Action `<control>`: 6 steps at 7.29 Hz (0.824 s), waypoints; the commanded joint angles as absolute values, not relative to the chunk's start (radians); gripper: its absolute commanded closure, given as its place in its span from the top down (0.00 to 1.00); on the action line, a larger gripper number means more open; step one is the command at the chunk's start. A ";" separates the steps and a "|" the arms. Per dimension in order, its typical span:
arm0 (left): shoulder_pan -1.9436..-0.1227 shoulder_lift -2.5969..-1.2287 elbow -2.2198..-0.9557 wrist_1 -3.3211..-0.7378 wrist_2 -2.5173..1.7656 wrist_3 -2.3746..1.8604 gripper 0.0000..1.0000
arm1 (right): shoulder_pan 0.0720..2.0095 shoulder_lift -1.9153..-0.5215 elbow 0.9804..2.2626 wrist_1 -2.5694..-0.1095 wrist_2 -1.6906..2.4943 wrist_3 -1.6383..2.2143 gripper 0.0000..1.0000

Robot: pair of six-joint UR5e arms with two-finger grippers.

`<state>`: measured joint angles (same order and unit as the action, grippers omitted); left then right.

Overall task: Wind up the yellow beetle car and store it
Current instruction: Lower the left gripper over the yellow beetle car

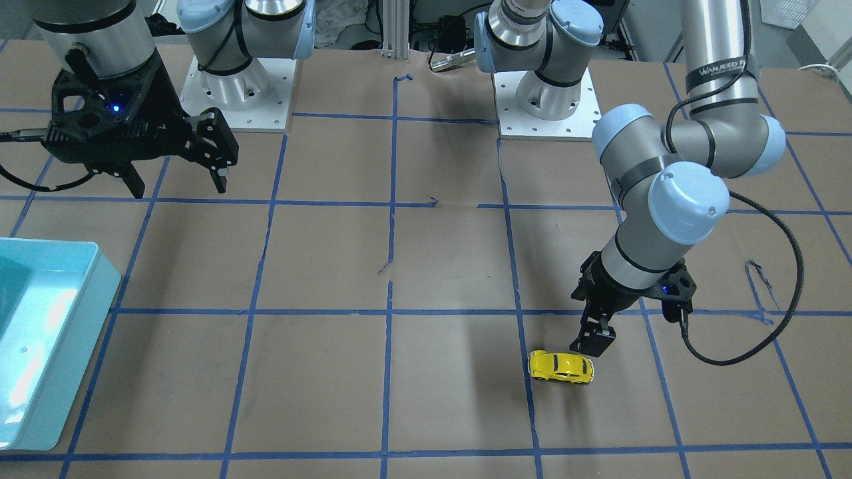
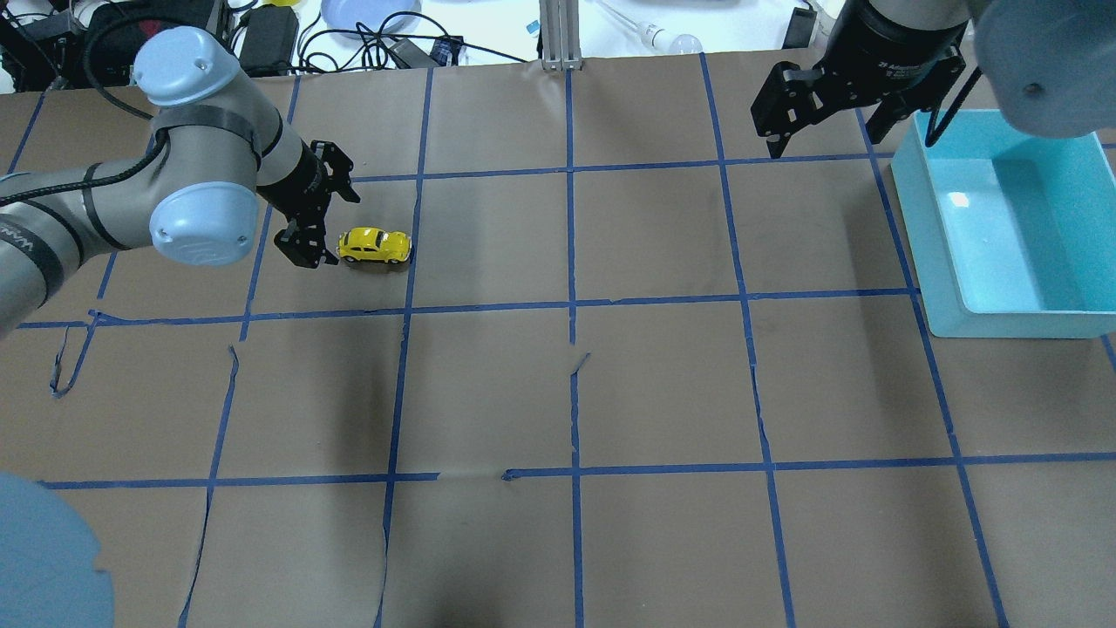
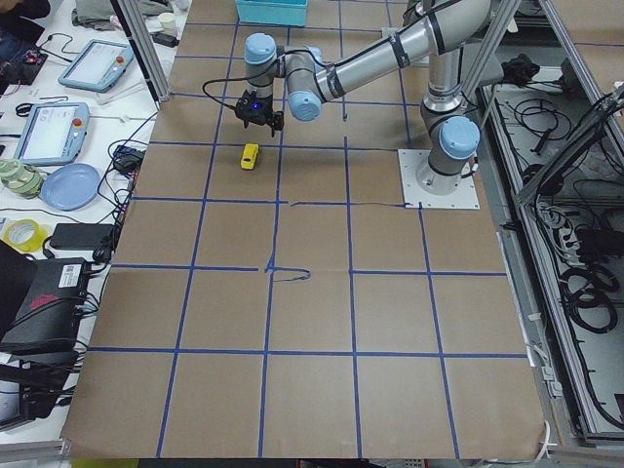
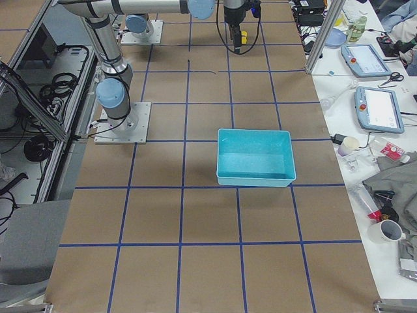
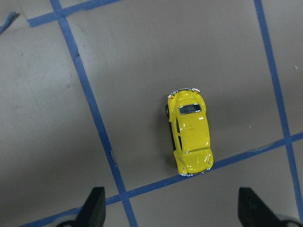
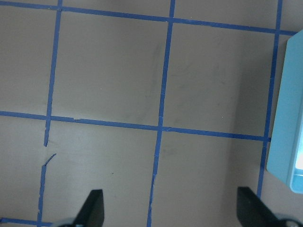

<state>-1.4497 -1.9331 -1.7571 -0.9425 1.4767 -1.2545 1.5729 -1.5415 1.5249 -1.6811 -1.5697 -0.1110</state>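
The left tool is held spread and empty just beside the yellow beetle car on the counter; the right tool is likewise spread, empty.

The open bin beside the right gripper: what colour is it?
The bin is light turquoise, plain, without pattern; the overhead exterior view shows it best.

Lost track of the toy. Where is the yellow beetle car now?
In the overhead view the yellow beetle car sits on the table's left half, right beside the open left gripper, ungripped, one end over a blue tape line.
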 commanded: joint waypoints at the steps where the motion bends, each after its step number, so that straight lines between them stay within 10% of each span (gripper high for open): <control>1: -1.450 -2.038 -1.737 -0.805 1.428 -1.315 0.97 | 1.574 -1.529 1.535 -1.681 -1.559 -0.115 1.00; 6: -1.451 -2.125 -1.718 -0.762 1.424 -1.340 0.97 | 1.582 -1.558 1.594 -1.628 -1.580 -0.147 1.00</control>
